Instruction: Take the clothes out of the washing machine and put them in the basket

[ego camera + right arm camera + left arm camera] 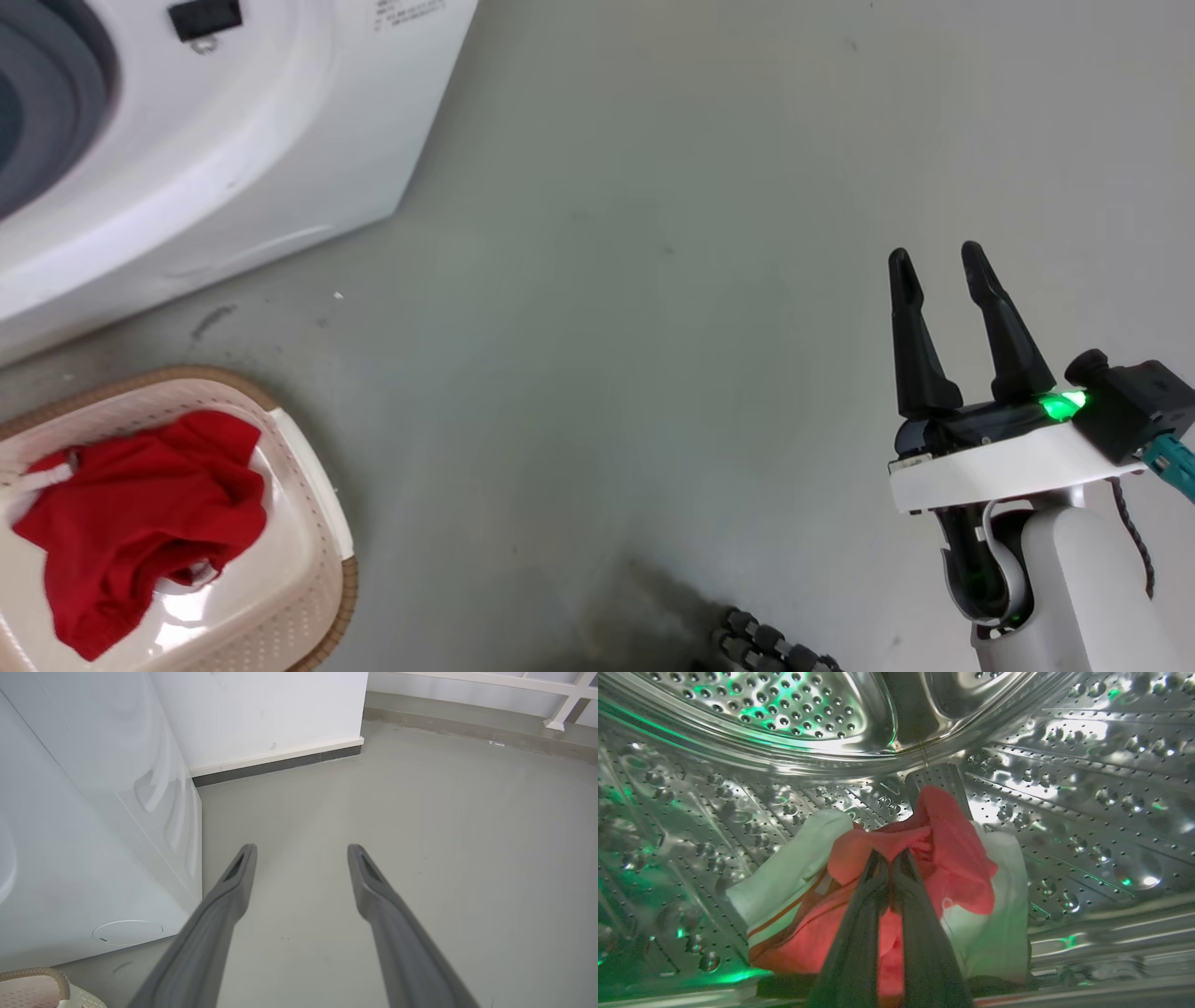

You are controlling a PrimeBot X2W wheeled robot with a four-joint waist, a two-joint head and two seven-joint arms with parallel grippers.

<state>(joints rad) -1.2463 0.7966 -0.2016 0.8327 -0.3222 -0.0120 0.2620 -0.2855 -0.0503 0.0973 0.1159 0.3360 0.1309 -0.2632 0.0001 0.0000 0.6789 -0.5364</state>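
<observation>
Left gripper (pixel 888 857): you see its dark fingers pinched together on the red-and-white soft garment (pixel 962 868), centre frame, in the perforated steel drum (pixel 1064 812).
Right gripper (pixel 936 254): spread wide, empty, lower right above grey floor (pixel 653 280).
Cream perforated plastic basket (pixel 313 485): lower left, holding a red fabric garment (pixel 140 523).

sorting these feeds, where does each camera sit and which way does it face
Head view: on the head, looking down at floor, washing machine and basket holding a red garment; open right gripper lower right.
Left wrist view: on the left wrist, inside the steel drum, looking along the left gripper shut on a red and white garment.
Right wrist view: on the right wrist, looking along its open fingers over the floor.
Head and right wrist views share washing machine, basket and floor.
</observation>
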